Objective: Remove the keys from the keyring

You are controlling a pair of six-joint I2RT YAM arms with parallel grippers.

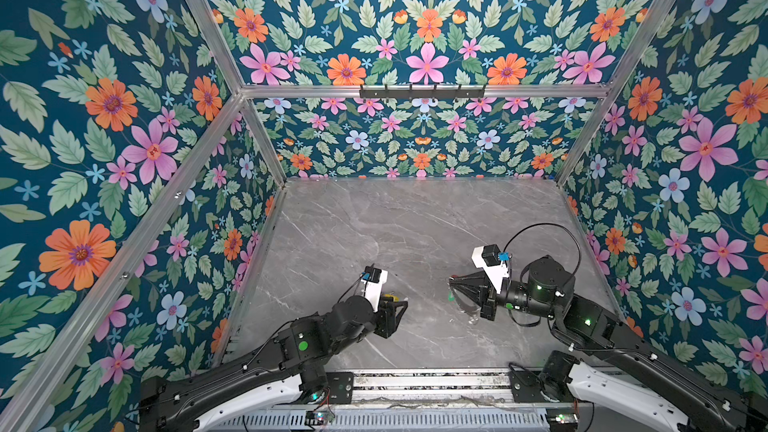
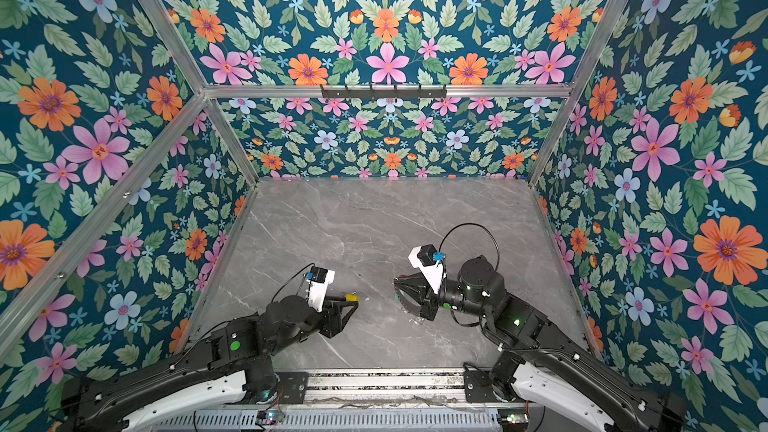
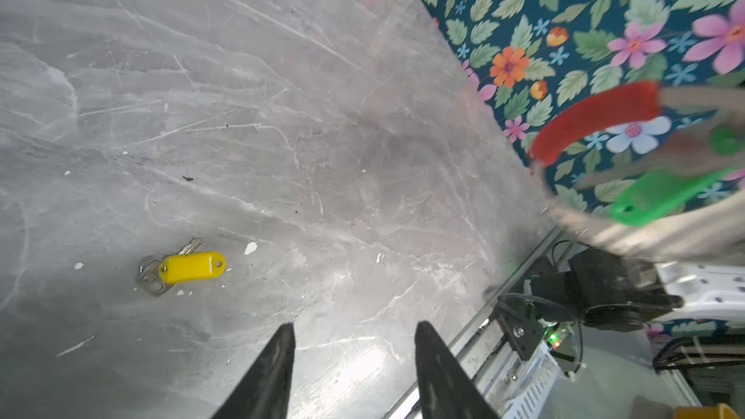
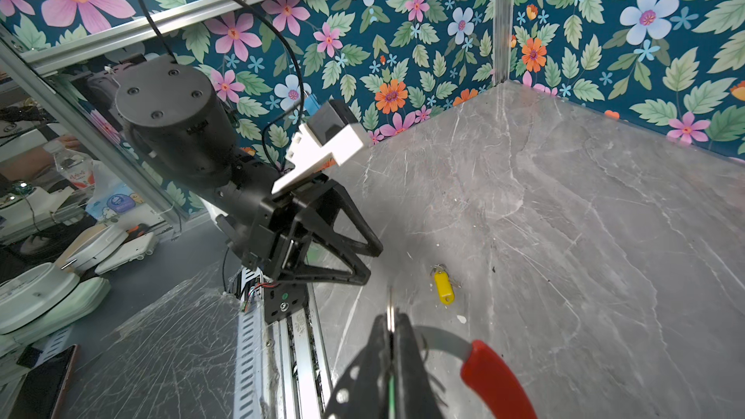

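The main risk lies with the large thin grey metal hoop (image 4: 443,340) and its red sleeve (image 4: 496,376). It is pinched only by its thin edge, so a pull on the green plastic key tag (image 3: 661,195) would likely swivel the hoop in the grip or drag it out altogether. The green tag appears to hang from the hoop, though it is blurred in the left wrist view. I cannot tell where the hoop's opening sits, so a tug the wrong way would slide the tag along the arc and jam it against the sleeve. A 2nd hazard is the yellow plastic key tag (image 3: 192,268). It lies flat on the grey marble-patterned table (image 3: 282,74) with its small silver split ring (image 3: 147,272), free of the hoop. A careless sweep of the nearby arm could knock it away.

The left gripper (image 3: 354,326) hovers near the yellow tag, its 2 fingers (image 3: 282,356) about half apart, holding and touching nothing. The right gripper (image 4: 389,320) is well apart from the yellow tag, across bare table, its jaws clamped tight on the hoop's grey wire. By my judgement, 1 of 2 keys is off.
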